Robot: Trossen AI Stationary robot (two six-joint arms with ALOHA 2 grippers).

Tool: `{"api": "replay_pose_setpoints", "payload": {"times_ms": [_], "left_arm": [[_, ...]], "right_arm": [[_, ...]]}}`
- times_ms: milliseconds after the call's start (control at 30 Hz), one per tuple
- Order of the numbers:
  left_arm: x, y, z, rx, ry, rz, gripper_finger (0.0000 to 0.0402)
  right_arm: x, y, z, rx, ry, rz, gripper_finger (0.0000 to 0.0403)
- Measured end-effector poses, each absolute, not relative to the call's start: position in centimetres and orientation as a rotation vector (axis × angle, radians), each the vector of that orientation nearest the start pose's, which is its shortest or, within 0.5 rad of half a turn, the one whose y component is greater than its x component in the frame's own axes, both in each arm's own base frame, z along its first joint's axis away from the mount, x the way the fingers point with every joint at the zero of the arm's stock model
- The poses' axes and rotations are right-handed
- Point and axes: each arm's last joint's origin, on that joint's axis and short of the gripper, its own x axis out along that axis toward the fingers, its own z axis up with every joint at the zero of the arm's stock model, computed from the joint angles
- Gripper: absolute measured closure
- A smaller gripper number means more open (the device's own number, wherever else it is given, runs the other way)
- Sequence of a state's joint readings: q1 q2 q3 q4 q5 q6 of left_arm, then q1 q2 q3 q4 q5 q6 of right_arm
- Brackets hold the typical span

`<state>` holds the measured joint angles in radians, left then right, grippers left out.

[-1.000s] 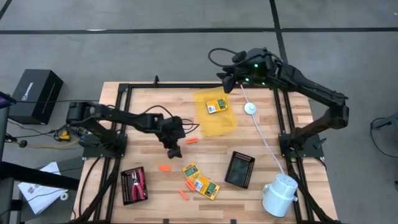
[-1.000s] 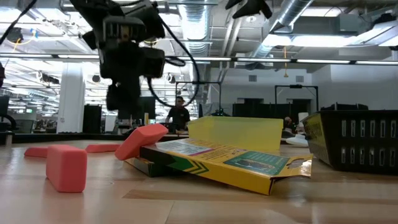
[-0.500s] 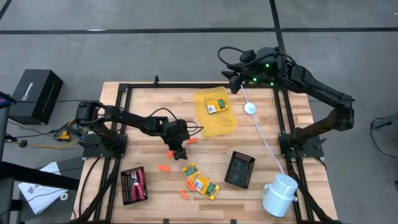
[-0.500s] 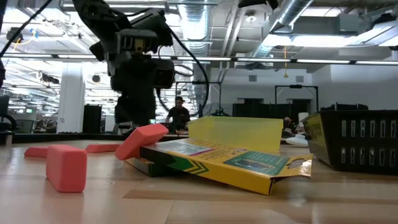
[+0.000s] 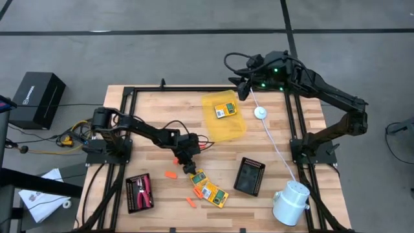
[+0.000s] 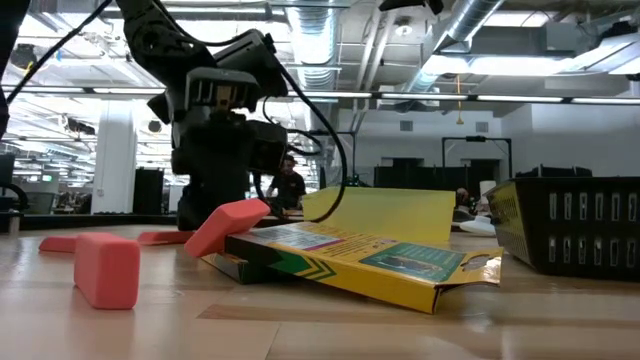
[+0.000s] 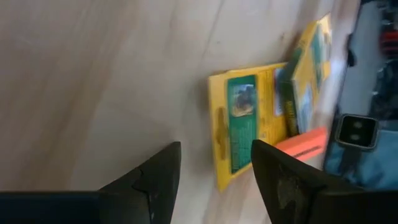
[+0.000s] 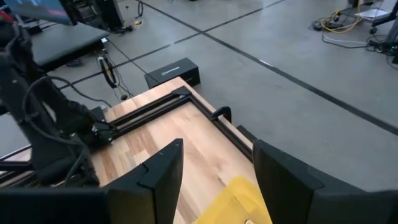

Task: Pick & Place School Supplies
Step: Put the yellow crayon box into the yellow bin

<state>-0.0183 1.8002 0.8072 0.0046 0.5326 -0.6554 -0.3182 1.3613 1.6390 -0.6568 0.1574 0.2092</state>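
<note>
My left gripper is open, low over the table by the far-left end of two overlapping yellow-and-green card boxes. The nearest box's end shows between the fingers without touching them. An orange stick leans on the boxes. Other orange sticks lie flat on the wood. A third box lies in the translucent yellow tray. The red-handled tool rests in a black ribbed tray. My right gripper is open, raised above the tray's far side.
A second black ribbed tray sits right of the boxes. A white cylinder stands at the near right corner, with a white cord running to a white disc. Bare wood lies far left.
My left gripper has travelled toward the table's near right, from beside the yellow tray's left edge down to the far end of the two boxes, and has come lower. The boxes and sticks have stayed where they were.
</note>
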Motion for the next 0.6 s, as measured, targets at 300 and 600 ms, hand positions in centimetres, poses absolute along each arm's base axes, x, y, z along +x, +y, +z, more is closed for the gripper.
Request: {"api": "replay_pose_setpoints", "payload": {"times_ms": [300, 600], "left_arm": [[31.62, -2.31, 10.86, -0.859, 1.113, -0.173, 0.0211], [31.7, -2.8, 10.97, -0.878, 1.112, -0.237, 0.0211]], "right_arm": [[26.1, -8.31, 45.13, 0.229, 0.33, -0.482, 0.0221], [26.14, -8.26, 45.19, 0.228, 0.323, -0.48, 0.0221]]}}
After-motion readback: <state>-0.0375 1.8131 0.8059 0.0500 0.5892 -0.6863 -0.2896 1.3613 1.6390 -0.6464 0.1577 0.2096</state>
